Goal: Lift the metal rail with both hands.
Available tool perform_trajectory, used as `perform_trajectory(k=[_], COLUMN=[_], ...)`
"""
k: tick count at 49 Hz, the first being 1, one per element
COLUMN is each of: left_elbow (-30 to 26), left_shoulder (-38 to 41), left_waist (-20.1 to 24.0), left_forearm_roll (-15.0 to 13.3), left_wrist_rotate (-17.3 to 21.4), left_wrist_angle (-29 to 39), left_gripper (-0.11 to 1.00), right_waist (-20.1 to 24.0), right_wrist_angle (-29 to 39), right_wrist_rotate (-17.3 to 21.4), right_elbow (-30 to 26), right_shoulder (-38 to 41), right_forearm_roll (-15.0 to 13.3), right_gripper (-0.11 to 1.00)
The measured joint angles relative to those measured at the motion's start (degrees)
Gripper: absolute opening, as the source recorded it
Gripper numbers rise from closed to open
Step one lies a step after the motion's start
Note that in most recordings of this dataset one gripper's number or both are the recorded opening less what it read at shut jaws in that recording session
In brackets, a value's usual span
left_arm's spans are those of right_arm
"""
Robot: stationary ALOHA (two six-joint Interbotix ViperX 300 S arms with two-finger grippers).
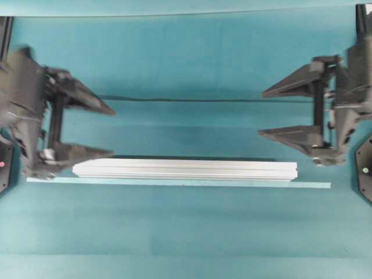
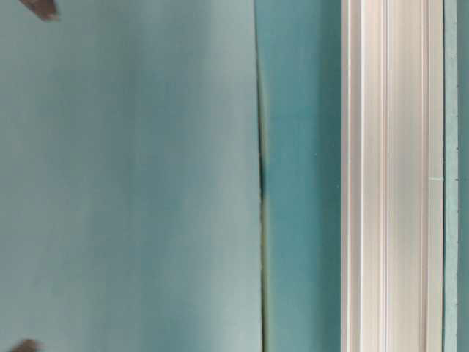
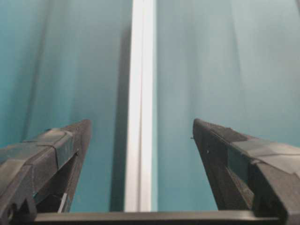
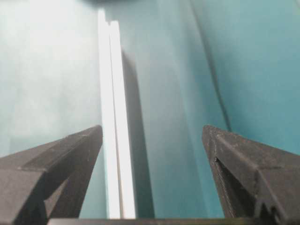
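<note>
The metal rail (image 1: 185, 169) is a long silver grooved bar lying flat on the teal table, left to right. My left gripper (image 1: 113, 132) is open and empty at the rail's left end, with its near finger (image 1: 81, 154) just behind the rail. In the left wrist view the rail (image 3: 140, 93) runs away between the wide-apart fingers (image 3: 65, 145). My right gripper (image 1: 261, 113) is open and empty, behind the rail's right end and apart from it. In the right wrist view the rail (image 4: 112, 93) lies close to the left finger (image 4: 70, 154). The rail also fills the right of the table-level view (image 2: 388, 176).
A thin pale-teal strip (image 1: 174, 183) lies along the rail's near side and reaches past both of its ends. A dark seam (image 1: 203, 100) crosses the table cover behind the grippers. Black arm bases (image 1: 365, 168) stand at both side edges.
</note>
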Motion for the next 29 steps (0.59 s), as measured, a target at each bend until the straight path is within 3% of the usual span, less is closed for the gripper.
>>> perform_trajectory(k=[11, 29], left_elbow=[1.4, 2.3], left_shoulder=[-5.0, -12.2], left_waist=[0.8, 1.4], left_forearm_roll=[0.0, 0.0], left_wrist_rotate=[-0.4, -0.5], left_wrist_angle=[-4.6, -4.7], left_gripper=[0.96, 0.95], right_waist=[-0.9, -2.3], right_wrist_angle=[-0.1, -0.4], right_wrist_rotate=[0.0, 0.0], right_elbow=[0.7, 1.0], right_shoulder=[-2.7, -9.4], right_forearm_roll=[-0.1, -0.1], right_gripper=[0.91, 0.91])
